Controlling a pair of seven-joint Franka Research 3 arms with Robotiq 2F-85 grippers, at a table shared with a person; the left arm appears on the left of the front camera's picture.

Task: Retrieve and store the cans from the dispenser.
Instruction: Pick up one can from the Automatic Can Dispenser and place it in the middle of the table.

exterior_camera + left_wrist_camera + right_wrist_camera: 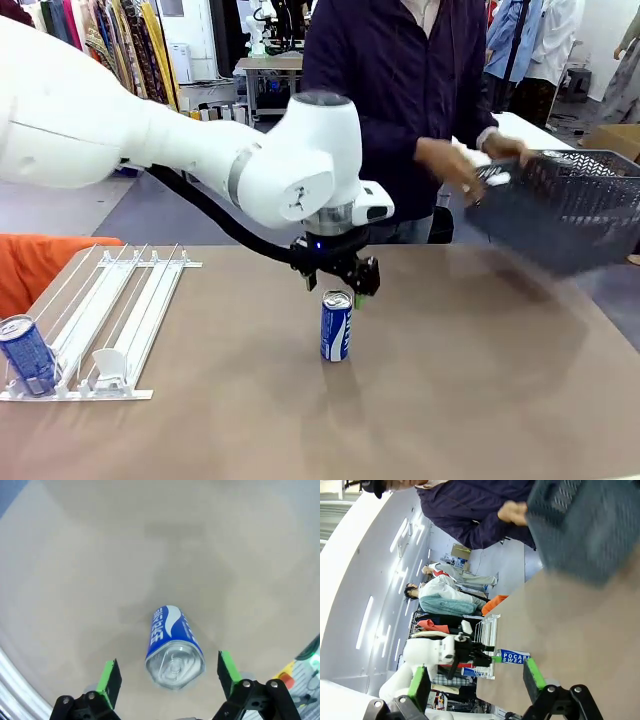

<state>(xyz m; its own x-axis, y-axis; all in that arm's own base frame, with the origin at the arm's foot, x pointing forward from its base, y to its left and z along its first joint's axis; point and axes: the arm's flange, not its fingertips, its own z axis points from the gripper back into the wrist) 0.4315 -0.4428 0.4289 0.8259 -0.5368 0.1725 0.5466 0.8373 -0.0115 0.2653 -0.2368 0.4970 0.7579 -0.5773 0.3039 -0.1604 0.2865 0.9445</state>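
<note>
We see the left gripper (338, 278) hanging just over a blue can (336, 326) that stands upright near the middle of the tabletop (470, 390), a little toward its near edge. In the left wrist view its green pads (109, 676) are spread wide, one on each side of the can's silver top, with clear gaps to both, so nothing is pinched.

The dispenser (125, 305) lies flat along the left side of the tabletop, its rails running toward the far edge. A second blue can (27, 355) sits in its leftmost lane, against the low front lip, leaning slightly.

At the far right corner the person's hands (455, 160) hold a dark lattice basket (570, 205) above the tabletop; it looks blurred, and we cannot tell whether it touches the surface.

In the right wrist view the right gripper (476, 677) has its fingers spread apart around empty air, well away from the standing can.
</note>
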